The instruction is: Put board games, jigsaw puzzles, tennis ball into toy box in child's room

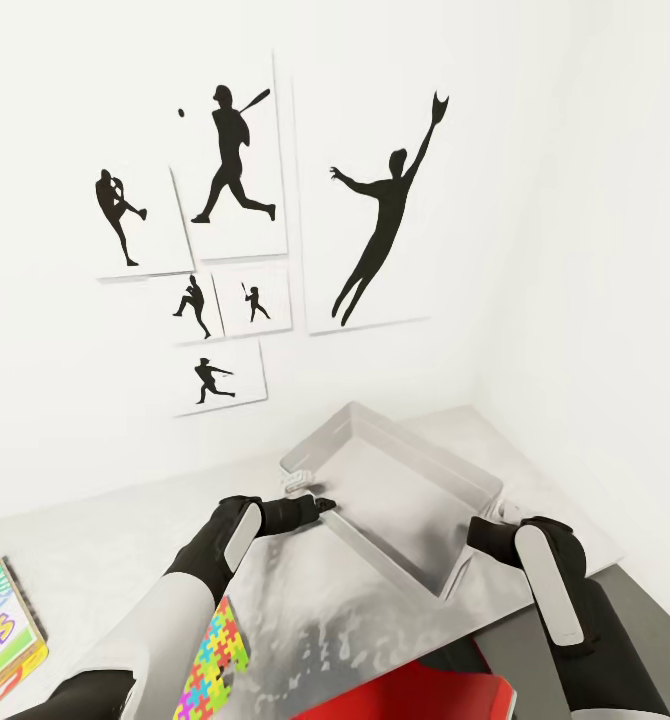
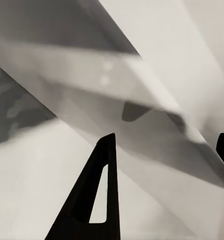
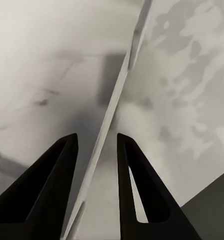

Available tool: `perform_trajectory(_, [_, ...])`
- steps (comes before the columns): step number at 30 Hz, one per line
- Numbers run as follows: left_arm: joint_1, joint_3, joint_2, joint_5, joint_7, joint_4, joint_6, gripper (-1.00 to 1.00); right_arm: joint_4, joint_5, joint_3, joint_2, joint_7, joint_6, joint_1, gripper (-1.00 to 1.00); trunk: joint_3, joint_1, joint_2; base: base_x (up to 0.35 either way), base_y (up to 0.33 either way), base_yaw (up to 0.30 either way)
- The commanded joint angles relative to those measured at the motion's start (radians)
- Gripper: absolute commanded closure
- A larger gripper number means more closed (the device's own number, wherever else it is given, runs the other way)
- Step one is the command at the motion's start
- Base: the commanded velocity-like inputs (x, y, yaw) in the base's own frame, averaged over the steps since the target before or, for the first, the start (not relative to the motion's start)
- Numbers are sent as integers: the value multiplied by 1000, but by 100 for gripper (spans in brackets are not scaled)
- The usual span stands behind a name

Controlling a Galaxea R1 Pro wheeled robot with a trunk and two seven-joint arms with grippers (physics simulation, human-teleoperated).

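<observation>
The toy box, a shallow light grey bin, sits at an angle on the light grey wing of the table near the wall corner. My left gripper is at its near left rim; in the left wrist view the gripper is open wide with the rim passing between its fingers. At the box's right end, my right gripper straddles the thin rim; its fingers stand a little apart from the rim on both sides. A jigsaw puzzle lies by my left forearm. A board game lies at the table's left.
Black sports-silhouette pictures hang on the white wall behind the table. A red flat thing shows at the bottom edge below my arms. The dark grey wing of the table runs along the right wall.
</observation>
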Motion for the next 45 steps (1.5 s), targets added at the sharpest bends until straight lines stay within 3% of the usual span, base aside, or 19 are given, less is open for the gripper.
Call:
perform_trajectory(1, [0, 4, -2, 4, -4, -1, 7, 100, -1, -41, 1, 0, -9, -7, -1, 100, -2, 1, -2, 0, 0, 0])
perform_trajectory(8, [0, 4, -2, 4, -5, -1, 6, 100, -1, -41, 1, 0, -9, -6, -1, 100, -2, 1, -2, 0, 0, 0])
perform_trajectory(30, [0, 4, -2, 4, -6, -1, 4, 100, -1, -41, 1, 0, -6, -6, -1, 100, 33, 1, -2, -35, 0, 0])
perform_trajectory(45, [0, 4, -2, 4, -9, -1, 7, 100, -2, -41, 1, 1, -6, -6, -1, 100, 36, 1, -2, -91, -35, 0])
